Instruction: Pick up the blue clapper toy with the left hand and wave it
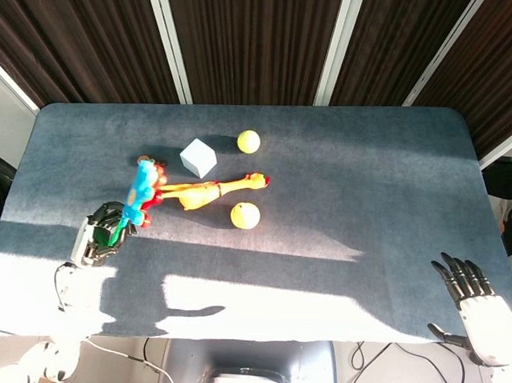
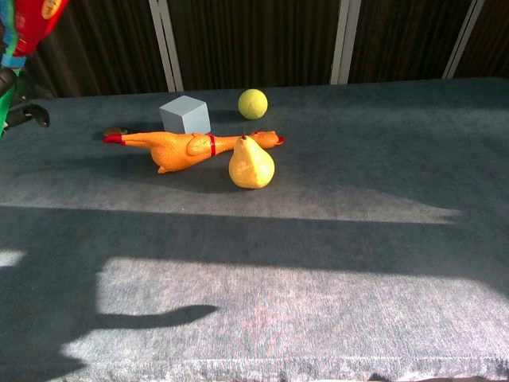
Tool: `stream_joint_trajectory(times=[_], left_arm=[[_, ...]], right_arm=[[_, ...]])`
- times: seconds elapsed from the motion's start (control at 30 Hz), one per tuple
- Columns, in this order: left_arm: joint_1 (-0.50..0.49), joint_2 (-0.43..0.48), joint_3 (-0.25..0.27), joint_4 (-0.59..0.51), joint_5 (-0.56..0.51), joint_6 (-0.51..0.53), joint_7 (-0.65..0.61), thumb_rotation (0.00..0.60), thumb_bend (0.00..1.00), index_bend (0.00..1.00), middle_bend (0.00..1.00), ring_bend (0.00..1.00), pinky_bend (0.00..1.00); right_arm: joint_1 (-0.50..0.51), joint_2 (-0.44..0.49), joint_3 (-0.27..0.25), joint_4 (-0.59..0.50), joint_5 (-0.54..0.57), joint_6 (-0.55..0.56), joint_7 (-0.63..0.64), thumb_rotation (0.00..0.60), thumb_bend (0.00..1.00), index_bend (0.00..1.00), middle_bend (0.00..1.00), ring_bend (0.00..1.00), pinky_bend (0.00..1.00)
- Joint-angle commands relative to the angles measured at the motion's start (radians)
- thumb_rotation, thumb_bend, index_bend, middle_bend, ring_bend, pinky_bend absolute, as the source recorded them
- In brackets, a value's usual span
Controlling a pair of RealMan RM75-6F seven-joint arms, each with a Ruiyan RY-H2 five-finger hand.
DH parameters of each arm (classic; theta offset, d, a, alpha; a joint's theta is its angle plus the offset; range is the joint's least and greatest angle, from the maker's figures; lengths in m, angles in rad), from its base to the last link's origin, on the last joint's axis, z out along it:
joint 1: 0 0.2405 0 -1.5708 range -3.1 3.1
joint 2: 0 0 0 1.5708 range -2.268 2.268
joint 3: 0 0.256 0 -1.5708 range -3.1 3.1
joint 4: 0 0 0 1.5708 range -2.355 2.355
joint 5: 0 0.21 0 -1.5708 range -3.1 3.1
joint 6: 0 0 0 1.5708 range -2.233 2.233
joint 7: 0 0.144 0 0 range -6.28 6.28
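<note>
The blue clapper toy (image 1: 139, 192), with red and green parts, is lifted off the table at the left, its blue head pointing toward the far side. My left hand (image 1: 103, 233) grips its lower end. In the chest view only a red and blue corner of the clapper toy (image 2: 30, 22) and a bit of the left hand (image 2: 17, 94) show at the top left edge. My right hand (image 1: 466, 283) hovers at the near right corner of the table, fingers spread, holding nothing.
On the blue-grey table (image 1: 349, 186) lie a rubber chicken (image 1: 212, 190), a yellow pear (image 1: 245, 215), a grey-blue cube (image 1: 198, 157) and a yellow-green ball (image 1: 248, 142). Sunlit patches cover the near side. Dark curtains hang behind.
</note>
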Motion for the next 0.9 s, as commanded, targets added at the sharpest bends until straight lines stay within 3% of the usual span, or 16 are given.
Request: stream_joint_trajectory(times=[0.03,0.13,0.23,0.37,0.47,0.63,0.7,0.77,0.83,0.9], left_arm=[[0.047,0.161,-0.015,-0.183,0.054,0.075,-0.391,0.600,0.70,0.86,0.75,0.43,0.56],[0.024,0.127,0.033,-0.097,0.125,0.061,-0.216,0.600,0.69,0.86,0.75,0.43,0.56],[0.006,0.078,0.071,-0.004,0.170,0.030,0.042,0.600,0.68,0.86,0.75,0.43,0.56],[-0.003,0.052,0.091,0.045,0.189,0.010,0.189,0.600,0.68,0.86,0.75,0.43,0.56],[-0.035,0.020,0.153,0.175,0.243,-0.096,0.552,0.600,0.67,0.86,0.75,0.43,0.56],[-0.042,0.013,0.142,0.178,0.211,-0.134,0.807,0.600,0.67,0.86,0.75,0.43,0.56],[-0.041,0.020,0.133,0.160,0.194,-0.129,0.830,0.600,0.66,0.86,0.75,0.43,0.56],[-0.041,0.041,0.124,0.110,0.173,-0.118,0.747,0.600,0.66,0.86,0.75,0.43,0.56],[-0.041,0.072,0.117,0.041,0.157,-0.096,0.565,0.600,0.66,0.86,0.75,0.44,0.57],[-0.042,0.126,0.111,-0.051,0.148,-0.058,0.262,0.600,0.66,0.86,0.75,0.44,0.57]], right_arm=[[0.001,-0.002,-0.001,-0.001,0.000,-0.004,-0.005,0.600,0.18,0.00,0.00,0.00,0.00],[0.002,-0.003,-0.001,-0.003,-0.001,-0.005,-0.008,0.600,0.18,0.00,0.00,0.00,0.00],[0.002,-0.003,0.000,-0.003,0.002,-0.004,-0.007,0.600,0.18,0.00,0.00,0.00,0.00],[0.001,-0.002,0.000,-0.003,0.003,-0.004,-0.006,0.600,0.18,0.00,0.00,0.00,0.00],[0.000,0.002,-0.001,-0.003,0.003,0.000,0.001,0.600,0.18,0.00,0.00,0.00,0.00],[0.000,0.005,-0.002,-0.004,0.000,0.000,0.004,0.600,0.18,0.00,0.00,0.00,0.00],[0.001,0.004,-0.002,-0.004,0.000,-0.001,0.003,0.600,0.18,0.00,0.00,0.00,0.00],[0.001,0.004,-0.003,-0.004,0.000,-0.002,0.002,0.600,0.18,0.00,0.00,0.00,0.00],[0.001,0.003,-0.003,-0.004,0.000,-0.003,0.001,0.600,0.18,0.00,0.00,0.00,0.00],[0.001,0.003,-0.003,-0.004,0.000,-0.003,0.000,0.600,0.18,0.00,0.00,0.00,0.00]])
